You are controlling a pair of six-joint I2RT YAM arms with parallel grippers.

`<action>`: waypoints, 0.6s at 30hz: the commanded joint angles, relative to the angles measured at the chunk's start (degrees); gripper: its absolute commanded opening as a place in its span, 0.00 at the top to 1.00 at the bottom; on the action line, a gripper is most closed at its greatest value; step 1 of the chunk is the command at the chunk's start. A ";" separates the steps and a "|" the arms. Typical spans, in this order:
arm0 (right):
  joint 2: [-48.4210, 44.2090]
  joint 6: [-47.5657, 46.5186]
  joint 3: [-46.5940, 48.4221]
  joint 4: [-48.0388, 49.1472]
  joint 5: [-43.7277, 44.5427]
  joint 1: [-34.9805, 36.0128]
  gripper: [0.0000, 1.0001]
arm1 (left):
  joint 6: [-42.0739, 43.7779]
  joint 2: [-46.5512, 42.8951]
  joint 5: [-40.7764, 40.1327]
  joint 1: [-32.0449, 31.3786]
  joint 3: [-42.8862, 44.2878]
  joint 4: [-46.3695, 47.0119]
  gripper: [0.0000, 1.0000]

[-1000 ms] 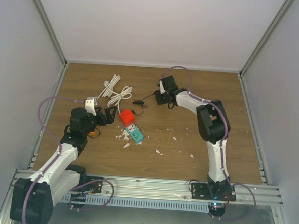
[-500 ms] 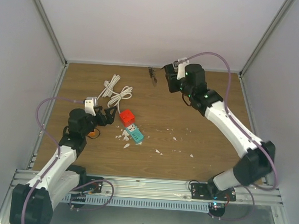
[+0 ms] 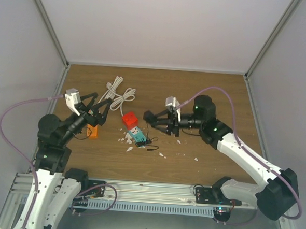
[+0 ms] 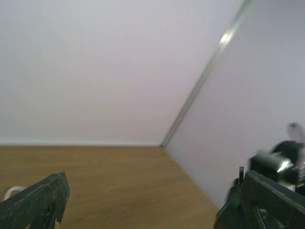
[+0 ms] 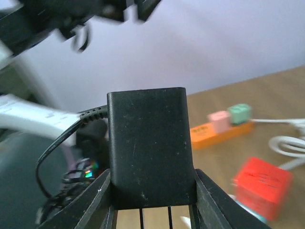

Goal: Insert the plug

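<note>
My right gripper is shut on a black plug adapter and holds it above the middle of the table, near the red cube. The adapter's thin black cable hangs down to the wood. The orange power strip lies at the left. In the right wrist view the orange power strip carries a pink and a green plug. My left gripper is raised above the strip, open and empty. In the left wrist view its fingertips frame table and wall.
A teal socket block lies just below the red cube, which also shows in the right wrist view. A coiled white cable lies at the back left. Small white scraps are scattered mid-table. Grey walls enclose the table.
My right arm swung from the back of the table to the middle, toward the red cube, carrying the black plug. My left arm rose and tilted its gripper upward.
</note>
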 commanded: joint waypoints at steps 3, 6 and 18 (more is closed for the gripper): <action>1.04 -4.01 -0.99 6.69 -18.70 7.47 0.93 | -8.18 4.52 20.63 0.42 3.44 -5.40 0.01; 0.84 -4.75 -2.46 6.66 -19.86 8.69 0.92 | -10.33 4.71 24.71 0.42 2.20 -6.73 0.01; 3.86 -8.92 -1.60 5.33 -25.29 12.17 0.92 | -4.59 -2.54 32.64 -0.12 -1.54 -6.17 0.01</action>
